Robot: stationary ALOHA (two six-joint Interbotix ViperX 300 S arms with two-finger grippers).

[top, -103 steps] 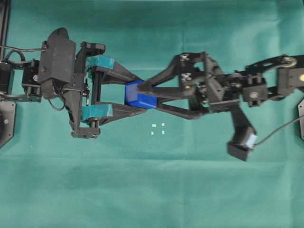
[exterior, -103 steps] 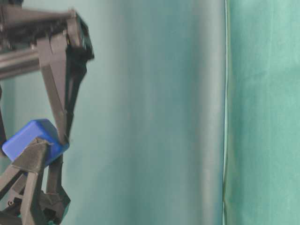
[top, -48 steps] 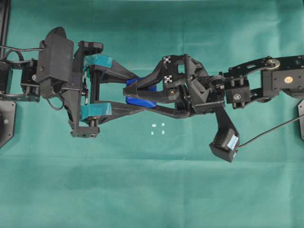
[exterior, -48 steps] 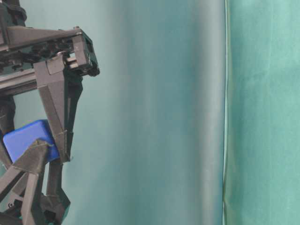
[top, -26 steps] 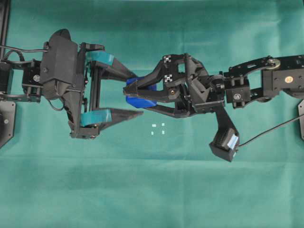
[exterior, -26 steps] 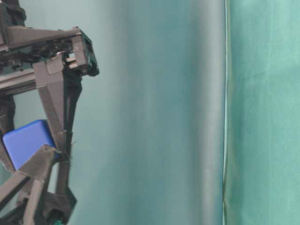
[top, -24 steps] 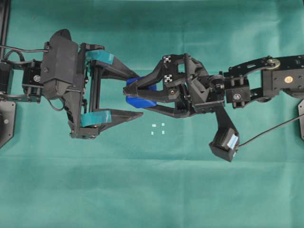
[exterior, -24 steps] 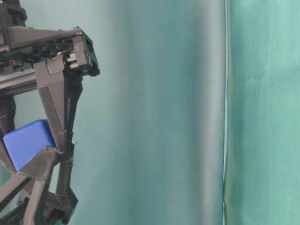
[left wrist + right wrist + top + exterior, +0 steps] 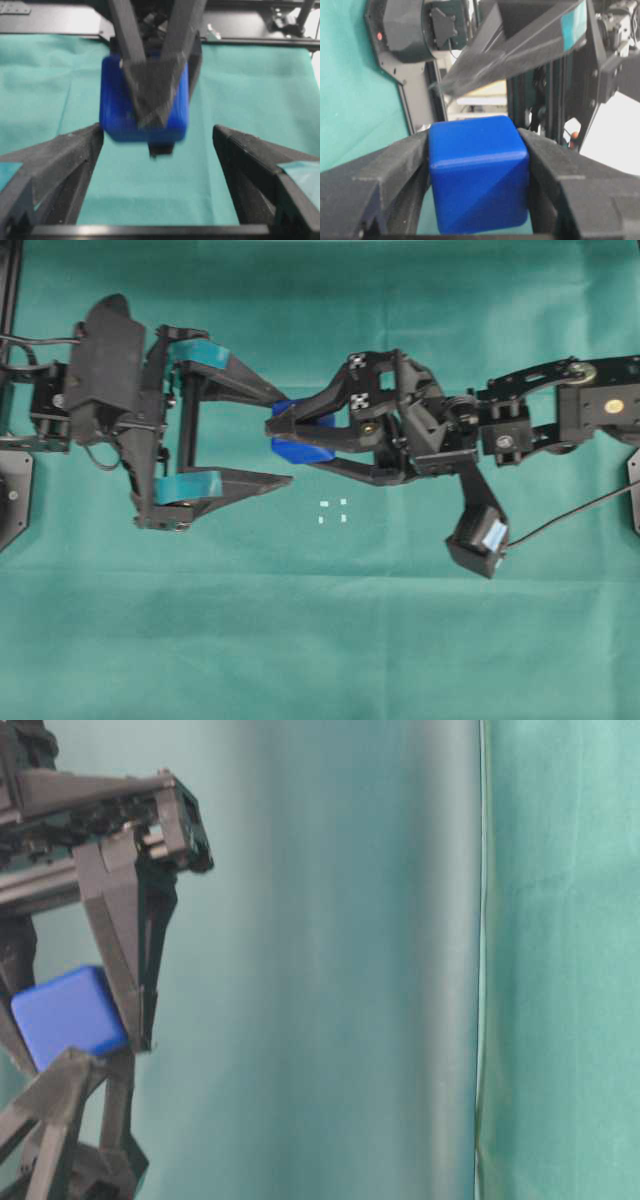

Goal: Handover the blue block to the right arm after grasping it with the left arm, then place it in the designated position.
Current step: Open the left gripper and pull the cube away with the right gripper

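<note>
While my right gripper (image 9: 277, 432) clamped the blue block (image 9: 296, 436) in mid-air between its 2 black fingers, my left gripper (image 9: 284, 438) stood wide open around it, not touching. 4 white marks (image 9: 332, 512) sat on the green cloth (image 9: 320, 640) just beside.

Blue block (image 9: 299, 448) in R jaws.

Robot lab bench: green cloth (image 9: 320, 640) covering the table, two black arms (image 9: 110, 400) (image 9: 560, 415) working over it, cloth backdrop hanging behind.
</note>
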